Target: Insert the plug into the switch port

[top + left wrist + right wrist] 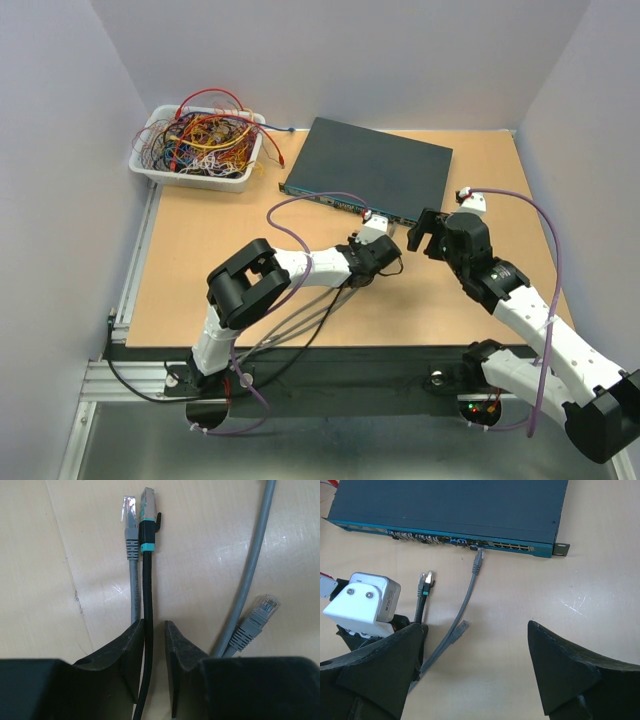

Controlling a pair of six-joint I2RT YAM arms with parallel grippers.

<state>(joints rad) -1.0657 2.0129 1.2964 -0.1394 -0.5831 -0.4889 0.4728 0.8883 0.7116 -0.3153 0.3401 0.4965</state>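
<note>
The switch [370, 165] lies flat at the far side of the table [200, 280], teal port row facing the arms. Some individual ports are large enough to distinguish, and its left end is cut off in the right wrist view. The plug [148, 507], metal-shelled with a teal band on a black cable [147, 605], lies on the table short of the port row, beside a grey plug [129, 517]. The left gripper [154, 625] straddles the black cable with jaws narrowly apart. A gap shows at one finger, so no grip is evident. The cable's trailing run is hidden below the gripper body. The right gripper [476, 627] stands wide open, holding nothing. In the top view, the left wrist covers the plug.
</note>
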